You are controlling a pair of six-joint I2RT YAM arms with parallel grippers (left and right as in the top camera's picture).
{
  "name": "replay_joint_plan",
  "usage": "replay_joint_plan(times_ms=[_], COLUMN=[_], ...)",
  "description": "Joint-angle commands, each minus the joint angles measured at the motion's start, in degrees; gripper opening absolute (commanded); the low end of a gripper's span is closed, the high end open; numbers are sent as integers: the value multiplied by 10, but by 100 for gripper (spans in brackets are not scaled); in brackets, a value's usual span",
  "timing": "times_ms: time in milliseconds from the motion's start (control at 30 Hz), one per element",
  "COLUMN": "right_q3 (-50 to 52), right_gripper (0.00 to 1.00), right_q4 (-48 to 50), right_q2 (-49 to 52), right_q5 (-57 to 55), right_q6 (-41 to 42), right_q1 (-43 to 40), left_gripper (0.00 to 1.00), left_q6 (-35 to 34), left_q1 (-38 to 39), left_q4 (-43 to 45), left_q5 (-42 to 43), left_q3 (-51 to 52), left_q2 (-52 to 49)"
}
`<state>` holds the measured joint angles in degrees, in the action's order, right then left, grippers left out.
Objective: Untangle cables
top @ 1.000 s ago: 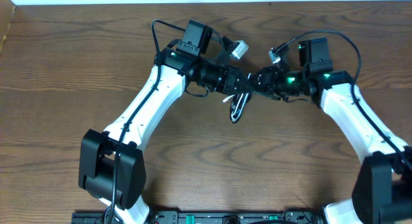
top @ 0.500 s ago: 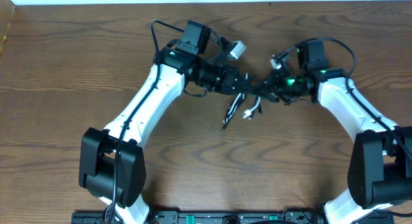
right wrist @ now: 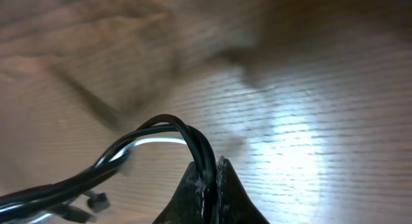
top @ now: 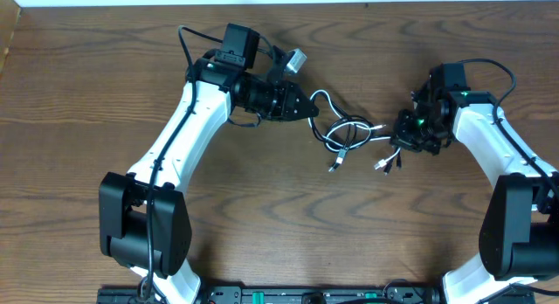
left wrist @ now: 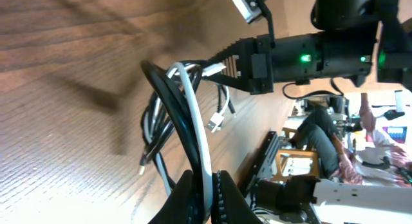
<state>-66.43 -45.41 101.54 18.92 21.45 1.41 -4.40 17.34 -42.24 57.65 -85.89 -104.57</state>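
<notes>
Since a second ago we have drawn the left gripper (top: 307,109) and right gripper (top: 400,138) apart. The cables (top: 345,134) now hang in loose loops just right of the left gripper. Both grippers are clamped on them, the right gripper farther right.

The left arm (top: 188,138) climbs from its base at 7 o'clock toward 1 o'clock, bends at the elbow, and the wrist swings the left gripper (top: 307,108) round to point at 3 o'clock. Its jaws are pinched tight on the cables (top: 336,129), a white and a black strand squeezed between them. The right arm (top: 491,145) rises from 5 o'clock toward 11, wrist curled inward, and the right gripper (top: 398,140) aims at 8 o'clock. Its jaws are clamped on the cables too. The two grippers face each other, apart.
</notes>
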Motion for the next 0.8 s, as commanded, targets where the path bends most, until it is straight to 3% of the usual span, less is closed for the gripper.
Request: replay_joint_plan(times_ms=[0, 767], right_q3=[-5, -5], right_gripper=[1, 6], right_q4=[-11, -66], right_q2=[5, 5], right_q5=[-50, -67], right_q6=[-33, -26], right_q1=[-2, -2], left_gripper=[8, 7], left_q6=[7, -19], left_q1=[0, 3], left_q4=[-3, -21], left_q5=[-19, -80], left_q3=[-3, -3], left_q2=[4, 4])
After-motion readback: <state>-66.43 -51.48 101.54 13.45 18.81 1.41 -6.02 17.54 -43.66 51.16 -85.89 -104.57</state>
